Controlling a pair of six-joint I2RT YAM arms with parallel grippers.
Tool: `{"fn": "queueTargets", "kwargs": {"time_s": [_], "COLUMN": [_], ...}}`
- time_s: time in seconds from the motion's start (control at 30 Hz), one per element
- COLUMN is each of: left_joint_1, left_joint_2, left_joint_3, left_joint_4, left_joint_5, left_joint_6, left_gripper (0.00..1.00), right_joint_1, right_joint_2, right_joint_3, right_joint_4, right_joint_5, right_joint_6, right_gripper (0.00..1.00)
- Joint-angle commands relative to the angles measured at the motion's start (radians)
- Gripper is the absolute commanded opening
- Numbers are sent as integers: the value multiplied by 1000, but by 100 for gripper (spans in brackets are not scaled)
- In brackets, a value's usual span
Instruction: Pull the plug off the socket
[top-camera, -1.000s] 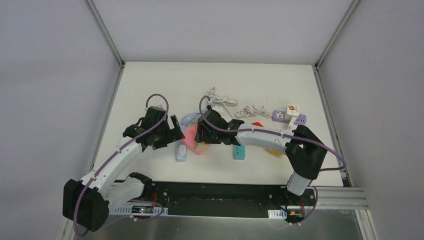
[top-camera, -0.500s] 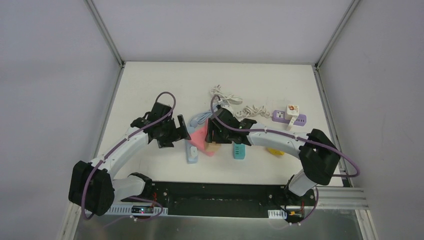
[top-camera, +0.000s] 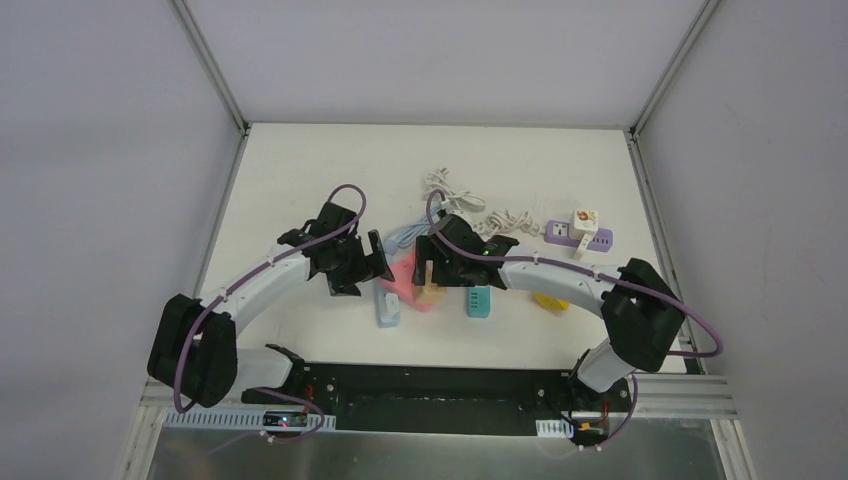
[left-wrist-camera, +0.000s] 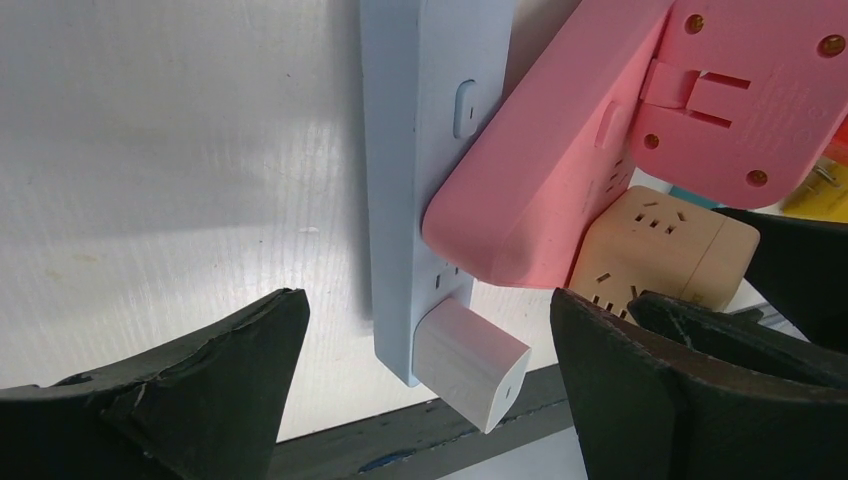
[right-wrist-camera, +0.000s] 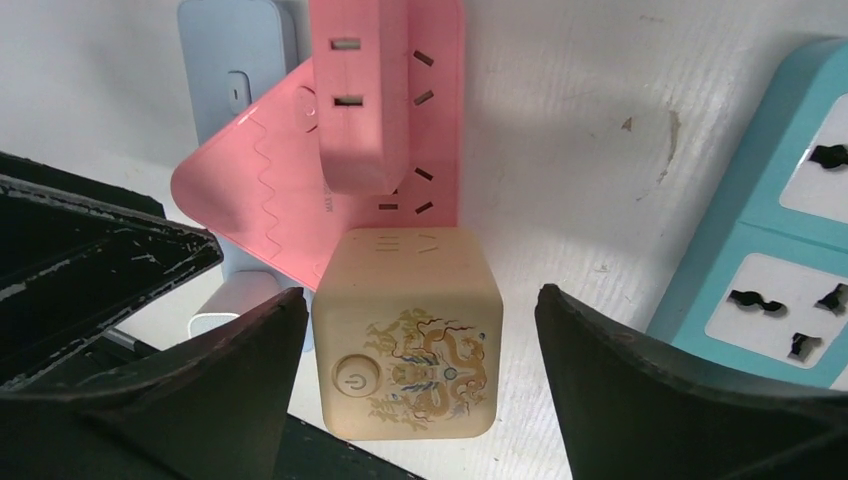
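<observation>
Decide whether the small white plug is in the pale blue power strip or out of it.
In. The left wrist view shows the white plug seated flush against the blue strip, no prongs visible.

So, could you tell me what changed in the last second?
The left tool and right tool moved rightward, and the blue strip, pink strip and beige cube slid right with them. Both tools are open. The teal strip and purple strip did not move.

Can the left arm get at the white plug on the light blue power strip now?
Probably yes. The left gripper is open with the white cube plug between its fingers, uncovered. The pink power strip lies across the light blue strip just beyond, leaving little room.
</observation>
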Motion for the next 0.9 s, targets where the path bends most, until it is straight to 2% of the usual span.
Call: {"fn": "queueTargets", "kwargs": {"time_s": [0.0, 0.2, 0.4, 0.47, 0.63, 0.8, 0.87], "left_joint_1": [-17, -18, -15, -11, 5, 9, 16], "left_joint_2": [41, 110, 131, 140, 157, 147, 126], "left_joint_3": [49, 89, 110, 115, 101, 85, 72], "left_joint_4": [8, -39, -103, -126, -124, -135, -147], "left_joint_5": [22, 52, -41, -84, -97, -115, -156], "left_joint_6": [-22, 40, 83, 104, 110, 110, 116], "left_gripper": [95, 93, 88, 86, 64, 56, 56], "right_joint_1": [6, 35, 87, 92, 91, 91, 91], "right_joint_2": [27, 81, 191, 209, 209, 203, 185], "right_joint_3": [31, 94, 199, 205, 191, 195, 191], "right_joint_4": [-11, -3, -12, -3, 33, 70, 84], "right_joint_5": [-74, -109, -80, -70, -36, -80, -100], "right_joint_6": [-16, 15, 67, 87, 115, 120, 121], "right_gripper": [83, 63, 33, 28, 18, 0, 0]}}
